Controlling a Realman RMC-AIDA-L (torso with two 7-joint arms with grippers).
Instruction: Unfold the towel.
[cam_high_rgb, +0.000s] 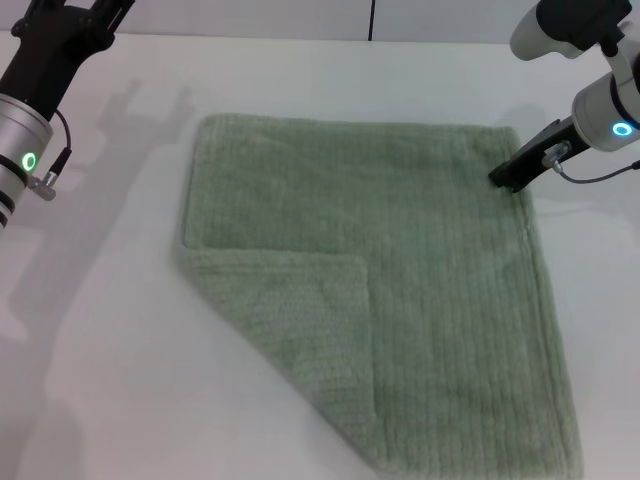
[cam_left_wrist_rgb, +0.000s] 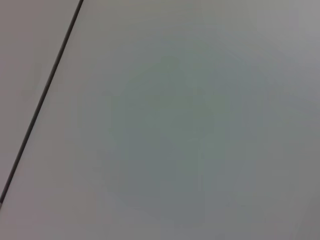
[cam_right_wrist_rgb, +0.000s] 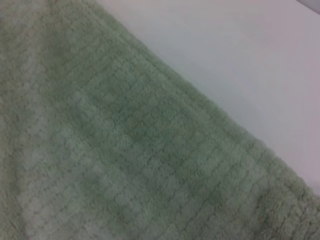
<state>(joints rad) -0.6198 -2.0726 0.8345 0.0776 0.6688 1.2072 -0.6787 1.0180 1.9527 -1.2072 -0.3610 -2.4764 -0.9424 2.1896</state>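
The pale sage-green towel (cam_high_rgb: 400, 260) lies flat on the white table (cam_high_rgb: 110, 330). Its near-left corner is folded over onto the cloth as a triangular flap (cam_high_rgb: 300, 320). My right gripper (cam_high_rgb: 512, 172) is low at the towel's far right corner, its dark tip touching the hem there. The right wrist view shows the ribbed towel (cam_right_wrist_rgb: 125, 150) and its hemmed edge against the table. My left gripper (cam_high_rgb: 62, 28) is raised at the far left, away from the towel and partly cut off by the frame. The left wrist view shows only the pale wall and its dark seam.
A dark seam (cam_high_rgb: 371, 20) runs upright in the wall behind the table, and it also shows in the left wrist view (cam_left_wrist_rgb: 45, 95). Bare white table surrounds the towel on the left and right.
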